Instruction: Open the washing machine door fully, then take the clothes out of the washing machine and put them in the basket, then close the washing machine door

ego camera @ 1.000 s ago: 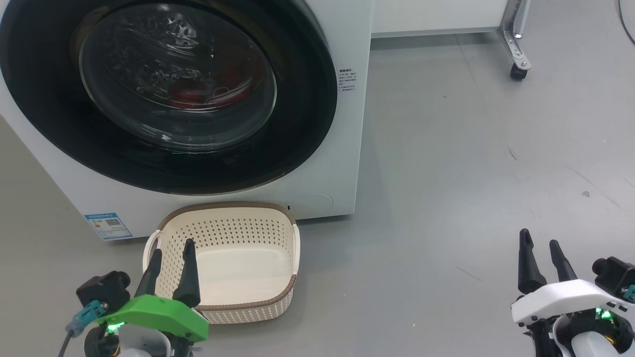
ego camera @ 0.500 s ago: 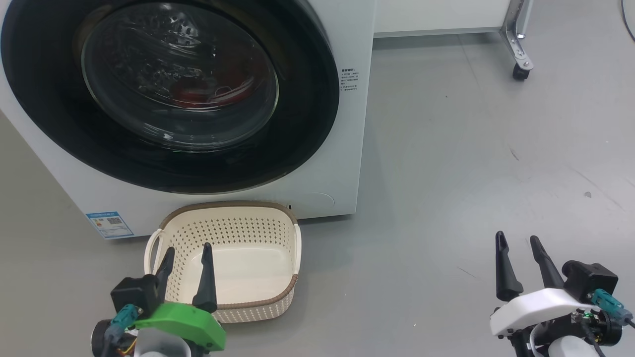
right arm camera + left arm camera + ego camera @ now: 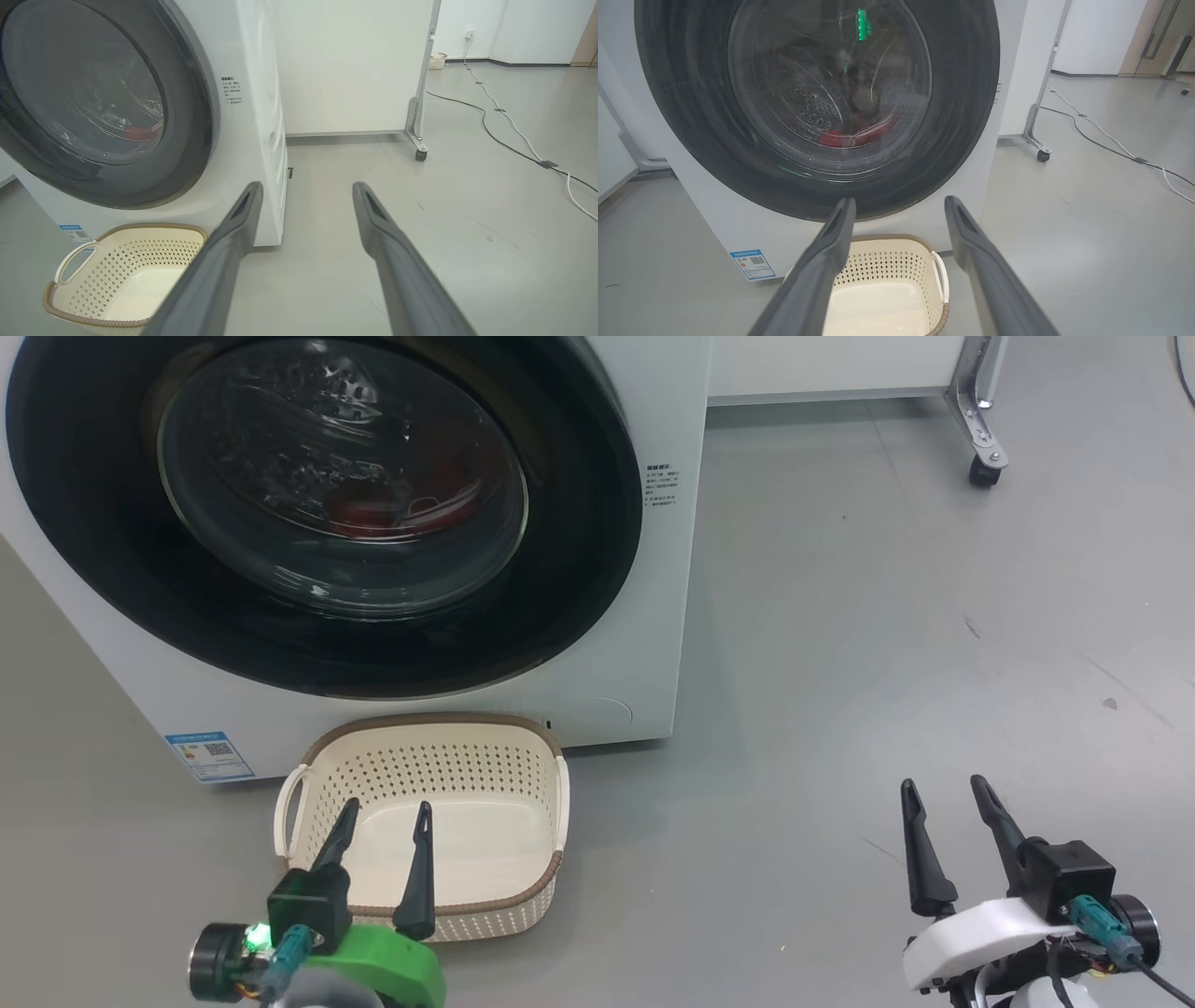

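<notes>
Jaws both wide, empty | washing machine door (image 3: 327,509) shut | blue label (image 3: 210,756) — QR code, print unreadable

Left hand (image 3: 383,817) and right hand (image 3: 943,789) both spread wide, empty.

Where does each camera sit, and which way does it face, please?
Head view: on the head, looking down at the washing machine door and basket; left gripper and right gripper show, open.
Left wrist view: left wrist, facing the door squarely, between its own fingers.
Right wrist view: right wrist, facing the washing machine's right edge and floor; own fingers.
Shared: all show door and basket.
</notes>
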You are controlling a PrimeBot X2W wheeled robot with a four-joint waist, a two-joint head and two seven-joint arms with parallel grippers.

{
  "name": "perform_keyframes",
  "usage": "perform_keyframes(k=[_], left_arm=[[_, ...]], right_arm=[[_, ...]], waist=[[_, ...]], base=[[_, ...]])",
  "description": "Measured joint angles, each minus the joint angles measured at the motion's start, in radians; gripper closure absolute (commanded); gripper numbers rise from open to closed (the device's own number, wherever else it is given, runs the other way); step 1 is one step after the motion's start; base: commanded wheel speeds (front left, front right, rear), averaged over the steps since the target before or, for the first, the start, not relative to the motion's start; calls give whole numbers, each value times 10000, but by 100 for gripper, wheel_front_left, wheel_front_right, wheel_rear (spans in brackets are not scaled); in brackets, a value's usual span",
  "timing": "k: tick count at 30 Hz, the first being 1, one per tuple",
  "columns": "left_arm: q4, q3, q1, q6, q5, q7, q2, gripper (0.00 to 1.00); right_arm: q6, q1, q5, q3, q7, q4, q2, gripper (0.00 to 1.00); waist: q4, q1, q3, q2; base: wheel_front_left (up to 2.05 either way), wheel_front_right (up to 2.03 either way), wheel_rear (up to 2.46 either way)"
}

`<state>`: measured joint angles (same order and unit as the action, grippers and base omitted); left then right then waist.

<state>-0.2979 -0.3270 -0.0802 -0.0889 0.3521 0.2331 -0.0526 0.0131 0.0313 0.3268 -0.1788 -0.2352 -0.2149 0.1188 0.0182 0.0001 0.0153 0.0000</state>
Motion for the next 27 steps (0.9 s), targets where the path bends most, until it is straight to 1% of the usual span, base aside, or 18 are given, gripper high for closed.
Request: perform_keyframes(k=[5, 27], left_arm=[[-113, -88, 0, -77, -470, 161, 21, 0], [-568, 50, 3, -167, -295, 161, 52, 0]], right_arm=[[-71, 32, -577, -42, -127, 12, -6, 0], [-58, 176, -650, 322, -127, -25, -230, 0]], waist=[[16, 0, 4, 0], [37, -1, -17, 0]], base=[[0, 0, 0], [0, 0, 0]])
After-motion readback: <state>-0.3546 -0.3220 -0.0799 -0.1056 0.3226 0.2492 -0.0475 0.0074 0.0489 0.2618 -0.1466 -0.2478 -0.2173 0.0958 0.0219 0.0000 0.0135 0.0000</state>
